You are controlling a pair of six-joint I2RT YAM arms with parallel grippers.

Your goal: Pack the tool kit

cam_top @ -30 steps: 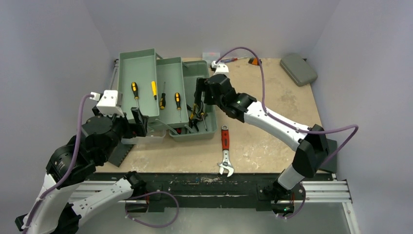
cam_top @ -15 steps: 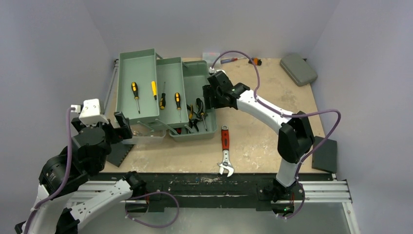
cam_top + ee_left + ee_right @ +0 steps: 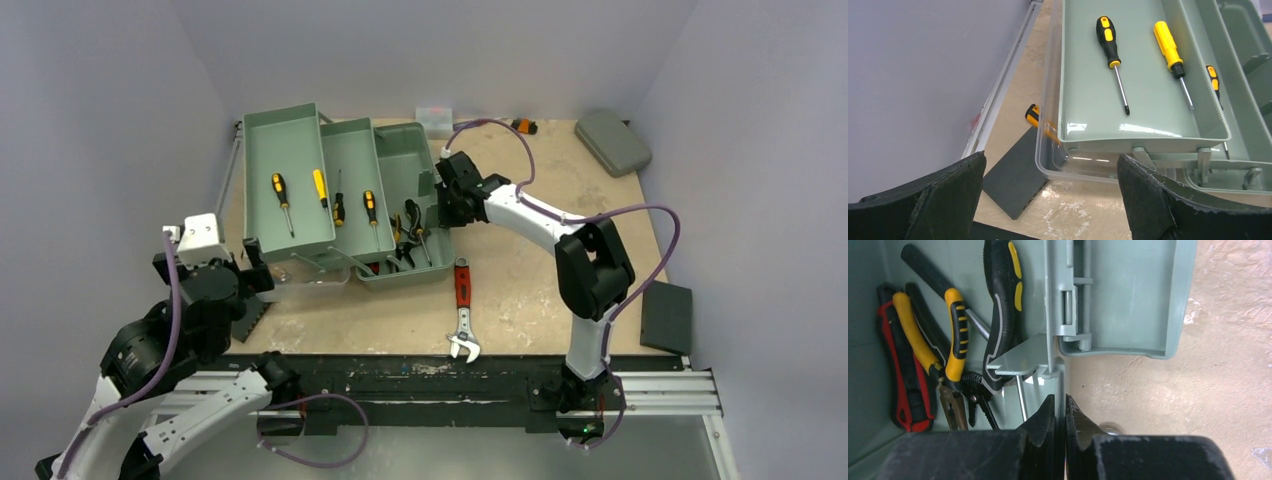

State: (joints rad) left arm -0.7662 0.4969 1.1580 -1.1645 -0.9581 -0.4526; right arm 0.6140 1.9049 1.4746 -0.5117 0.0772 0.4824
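The tool kit (image 3: 400,160) sits open at the desk's far-left corner, its long axis running far edge to near, trays (image 3: 288,150) fanned toward the left edge. My right gripper (image 3: 1059,407) pinches its right wall (steadying it, I judge). The left gripper (image 3: 1050,170) hangs wide, empty, toward the near-left corner.

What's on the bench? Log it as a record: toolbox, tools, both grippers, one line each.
toolbox: open, trays fanned out to the left
top tray: holds two screwdrivers
base: pliers and other hand tools inside
wrench: loose on the table, in front of the toolbox
left gripper: open, empty, facing the top tray's near end
right gripper: shut on the toolbox's right wall
grey case: far right corner, closed, apart from the rest
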